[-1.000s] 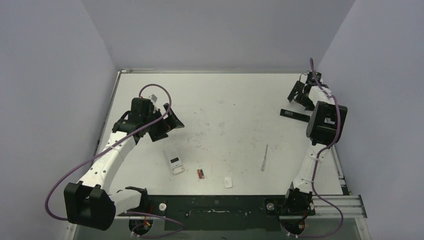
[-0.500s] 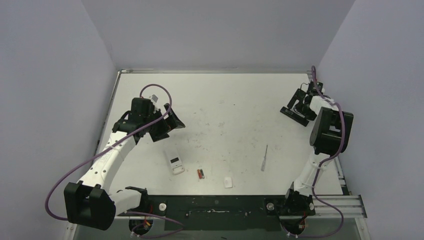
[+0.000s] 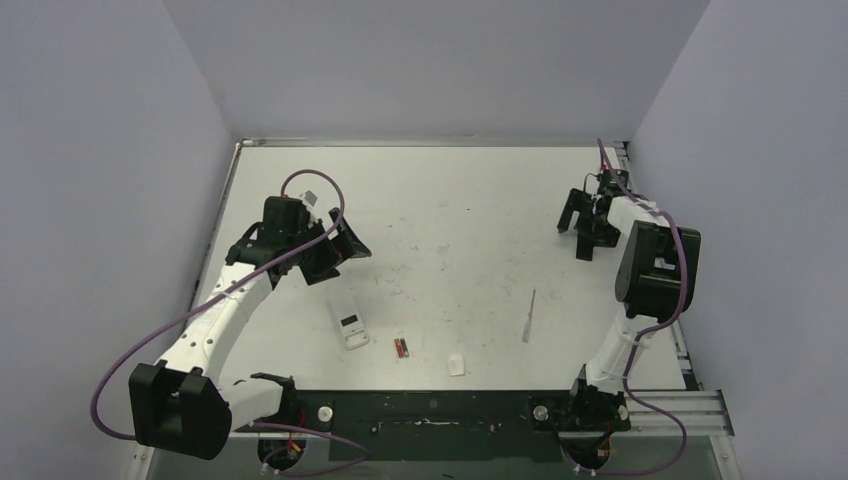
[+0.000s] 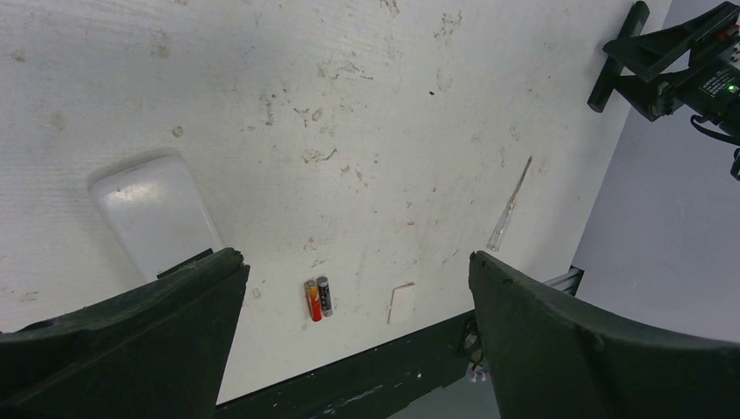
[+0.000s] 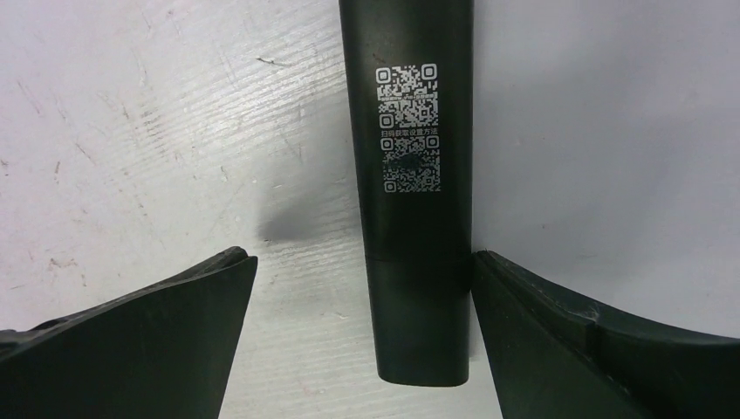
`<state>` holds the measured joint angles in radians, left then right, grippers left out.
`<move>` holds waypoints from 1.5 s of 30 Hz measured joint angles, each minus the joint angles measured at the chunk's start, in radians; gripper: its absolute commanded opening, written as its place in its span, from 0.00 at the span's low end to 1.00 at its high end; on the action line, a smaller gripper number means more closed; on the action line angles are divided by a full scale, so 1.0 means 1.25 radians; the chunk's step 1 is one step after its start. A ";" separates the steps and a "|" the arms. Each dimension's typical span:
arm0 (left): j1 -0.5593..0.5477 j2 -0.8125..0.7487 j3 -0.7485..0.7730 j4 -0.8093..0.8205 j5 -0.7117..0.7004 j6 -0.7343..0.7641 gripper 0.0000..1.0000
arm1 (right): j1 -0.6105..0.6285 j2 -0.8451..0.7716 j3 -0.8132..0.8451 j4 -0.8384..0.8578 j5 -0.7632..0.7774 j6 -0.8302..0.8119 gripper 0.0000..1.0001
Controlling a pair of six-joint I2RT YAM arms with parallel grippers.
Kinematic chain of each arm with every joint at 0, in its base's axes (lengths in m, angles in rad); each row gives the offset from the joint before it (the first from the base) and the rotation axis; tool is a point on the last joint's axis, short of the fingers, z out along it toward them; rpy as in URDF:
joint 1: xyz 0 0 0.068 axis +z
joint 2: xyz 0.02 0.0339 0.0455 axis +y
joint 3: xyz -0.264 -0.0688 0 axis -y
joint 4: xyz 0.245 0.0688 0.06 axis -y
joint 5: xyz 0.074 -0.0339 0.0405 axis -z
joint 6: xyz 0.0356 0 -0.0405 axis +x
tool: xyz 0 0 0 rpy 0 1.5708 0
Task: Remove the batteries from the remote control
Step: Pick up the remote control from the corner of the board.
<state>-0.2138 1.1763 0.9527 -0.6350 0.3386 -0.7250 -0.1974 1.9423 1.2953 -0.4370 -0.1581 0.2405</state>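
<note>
While right tool (image 5: 358, 259) straddles long black QR-labelled remote (image 5: 410, 131): fingers apart, no grip.
Left tool (image 4: 353, 260): fingers apart, empty.
Reddish and dark slim batteries (image 4: 318, 298): side by side on white bench (image 4: 393, 105).

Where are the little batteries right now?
In the top view, the batteries lie near the front of the table, between the white remote and a small white piece.

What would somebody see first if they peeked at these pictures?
Probably the slim black remote with white QR codes, lying at the far right of the table under the open right gripper. Next comes the white remote near the front edge, with two tiny batteries lying loose just to its right. The left gripper hangs open over the left side.
</note>
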 measured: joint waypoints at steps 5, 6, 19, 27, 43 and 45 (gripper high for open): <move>0.000 0.000 -0.009 0.002 0.000 -0.002 0.98 | 0.026 0.000 0.000 -0.019 0.067 -0.010 0.89; 0.000 0.000 -0.009 0.002 0.001 -0.003 0.98 | 0.032 0.000 -0.002 -0.024 0.085 -0.011 0.86; 0.000 0.003 -0.009 0.003 0.004 -0.002 0.98 | 0.047 -0.022 -0.047 0.016 0.141 0.027 0.55; 0.000 0.006 -0.009 0.005 0.006 -0.002 0.98 | 0.039 -0.045 -0.086 0.048 0.142 0.034 0.42; 0.000 0.008 -0.011 0.010 0.009 -0.003 0.98 | 0.027 -0.097 -0.144 0.052 0.068 0.023 0.30; 0.000 0.009 -0.011 0.010 0.011 -0.003 0.98 | 0.028 -0.109 -0.148 0.043 0.048 0.023 0.29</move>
<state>-0.2138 1.1873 0.9394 -0.6228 0.3523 -0.7284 -0.1619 1.8065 1.1099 -0.3832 -0.0978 0.2687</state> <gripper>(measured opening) 0.979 0.446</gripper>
